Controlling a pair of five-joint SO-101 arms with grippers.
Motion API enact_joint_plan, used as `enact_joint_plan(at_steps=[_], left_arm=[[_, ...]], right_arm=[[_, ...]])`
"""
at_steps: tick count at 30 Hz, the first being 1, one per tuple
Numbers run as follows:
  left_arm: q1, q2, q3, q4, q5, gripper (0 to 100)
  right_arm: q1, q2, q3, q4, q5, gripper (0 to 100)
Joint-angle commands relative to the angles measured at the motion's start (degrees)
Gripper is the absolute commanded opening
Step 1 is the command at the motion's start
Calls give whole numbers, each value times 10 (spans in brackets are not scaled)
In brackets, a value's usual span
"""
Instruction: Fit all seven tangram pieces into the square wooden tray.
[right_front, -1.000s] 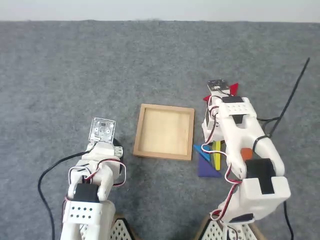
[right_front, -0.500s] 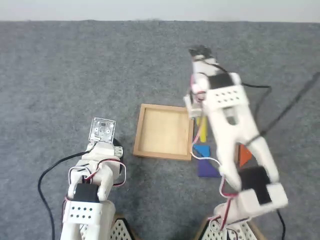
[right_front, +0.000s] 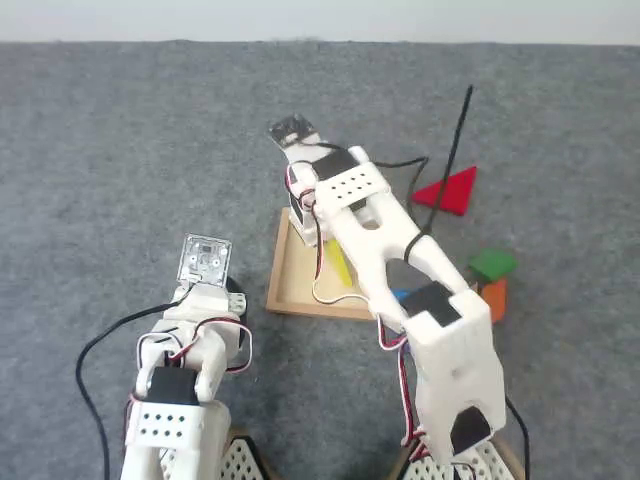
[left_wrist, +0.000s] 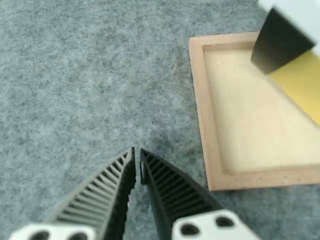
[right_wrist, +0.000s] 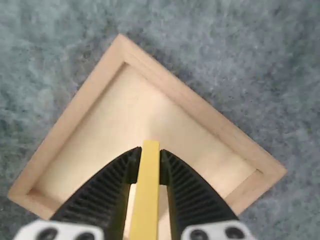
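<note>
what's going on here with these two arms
The right arm's end effector is shut on a thin yellow tangram piece and holds it over the square wooden tray, whose visible floor is bare. The left arm's end effector is shut on nothing, over the grey carpet beside the tray. A red triangle piece, a green piece and an orange piece lie on the carpet on the tray's other side.

The right arm (right_front: 400, 250) stretches over the square wooden tray (right_front: 276, 270) from 5 o'clock. Its pincer (right_wrist: 150, 151) pinches a yellow flat piece (right_wrist: 146, 200) above the tray floor. The grey felt tabletop (right_front: 120, 130) lies open from 9 to 12 o'clock. A red triangle (right_front: 447, 190), green block (right_front: 493, 264) and orange block (right_front: 492, 298) crowd 2 to 4 o'clock.
</note>
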Motion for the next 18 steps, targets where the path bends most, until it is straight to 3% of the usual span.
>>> enact_joint_plan(at_steps=[1, 8, 13, 18], left_arm=[[-3, -7, -5, 1, 3, 15], [-3, -7, -5, 1, 3, 15], [-3, -7, -5, 1, 3, 15], [-3, -7, -5, 1, 3, 15]], right_arm=[[-9, 6, -40, -10, 11, 11], [-7, 6, -40, -5, 11, 177], [-5, 5, -40, -5, 36, 177], [42, -21, -58, -4, 60, 176]])
